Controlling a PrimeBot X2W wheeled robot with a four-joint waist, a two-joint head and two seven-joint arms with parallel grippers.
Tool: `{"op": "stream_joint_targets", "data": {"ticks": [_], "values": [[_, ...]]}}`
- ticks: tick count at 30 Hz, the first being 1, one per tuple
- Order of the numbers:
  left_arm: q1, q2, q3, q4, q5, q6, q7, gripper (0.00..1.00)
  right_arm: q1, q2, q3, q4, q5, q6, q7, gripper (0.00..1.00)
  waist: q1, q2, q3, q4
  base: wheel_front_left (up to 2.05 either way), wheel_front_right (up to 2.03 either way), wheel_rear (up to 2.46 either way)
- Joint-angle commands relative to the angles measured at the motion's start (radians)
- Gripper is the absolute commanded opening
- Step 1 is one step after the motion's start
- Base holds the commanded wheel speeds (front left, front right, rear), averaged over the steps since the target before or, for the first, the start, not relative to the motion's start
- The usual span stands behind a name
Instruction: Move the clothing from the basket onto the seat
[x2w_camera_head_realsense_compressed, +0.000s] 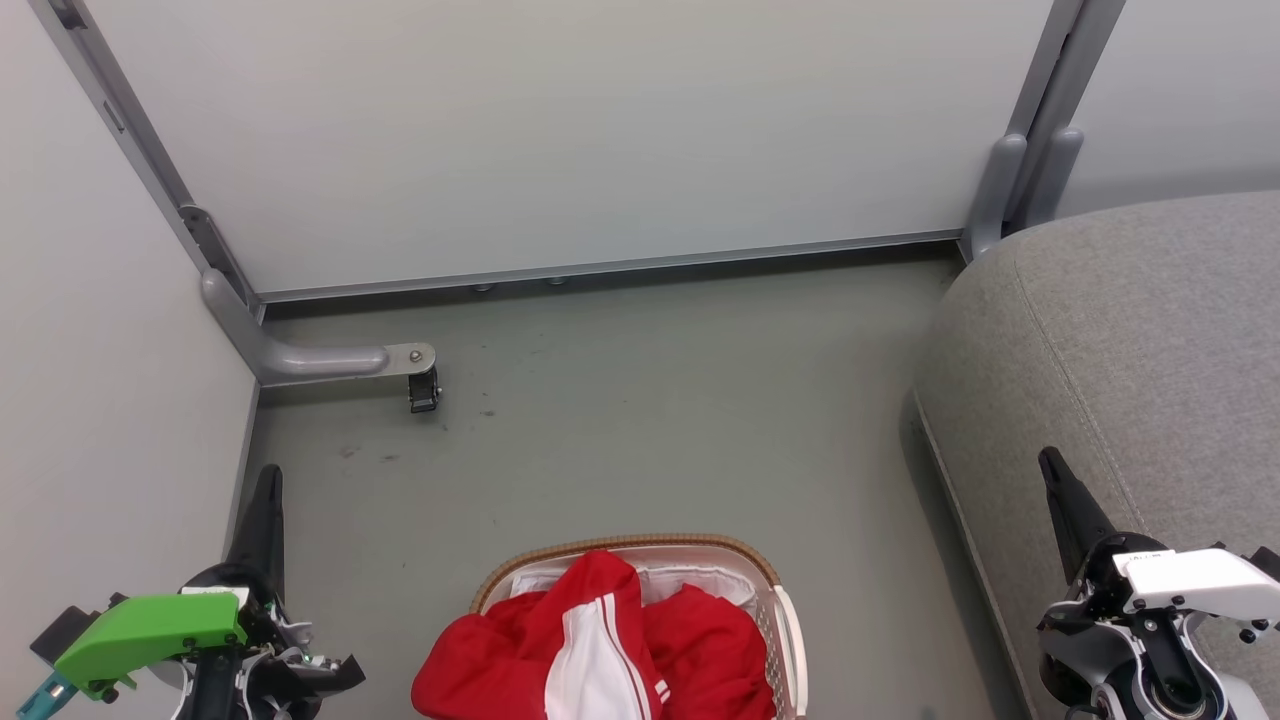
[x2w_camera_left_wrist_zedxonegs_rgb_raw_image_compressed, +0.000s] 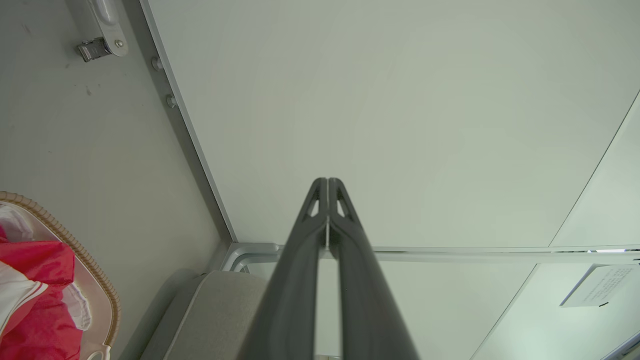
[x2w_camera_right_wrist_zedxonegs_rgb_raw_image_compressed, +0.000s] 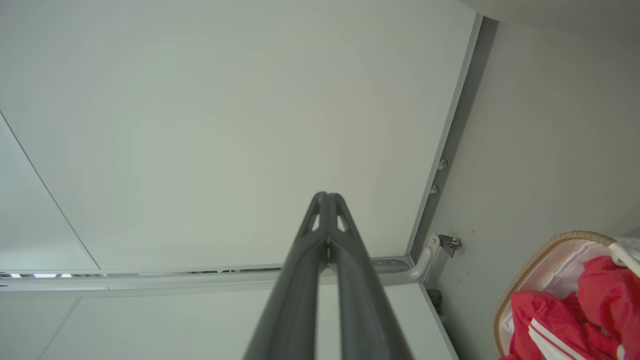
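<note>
On a dull grey-green floor (x2w_camera_head_realsense_compressed: 650, 420), pale partition panels (x2w_camera_head_realsense_compressed: 600, 130) in grey metal frames closed off the far and left sides. One frame foot ended in a single small black caster (x2w_camera_head_realsense_compressed: 424, 392) at nine o'clock in the head view.

At six o'clock stood one basket (x2w_camera_head_realsense_compressed: 775, 615), white with a brown woven rim. The clothing (x2w_camera_head_realsense_compressed: 600, 650) lay heaped inside it on a white liner (x2w_camera_head_realsense_compressed: 700, 580), red with a broad white stripe. How many garments made up the heap could not be told. One seat (x2w_camera_head_realsense_compressed: 1130, 340), grey with a stitched seam, filled three to four o'clock, apart from the basket.

A white sheet (x2w_camera_left_wrist_zedxonegs_rgb_raw_image_compressed: 597, 285) was stuck on a panel in the left wrist view, its print too small to read.

Two pincers showed: the left pincer (x2w_camera_head_realsense_compressed: 268, 480) at eight o'clock and the right pincer (x2w_camera_head_realsense_compressed: 1050, 462) at four o'clock, each clenched on nothing.
</note>
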Motion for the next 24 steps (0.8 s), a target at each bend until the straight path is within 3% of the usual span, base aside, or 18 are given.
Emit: {"op": "stream_joint_targets", "data": {"ticks": [1, 24], "values": [[-0.012, 0.006, 0.002, -0.001, -0.003, -0.005, 0.002, 0.00, -0.007, -0.006, -0.001, -0.004, 0.003, 0.000, 0.000, 0.00, 0.0000, 0.0000, 0.000, 0.000, 0.00, 0.00, 0.00], [-0.012, 0.006, 0.002, -0.001, -0.003, -0.005, 0.002, 0.00, -0.007, -0.006, -0.001, -0.004, 0.003, 0.000, 0.000, 0.00, 0.0000, 0.0000, 0.000, 0.000, 0.00, 0.00, 0.00]]}}
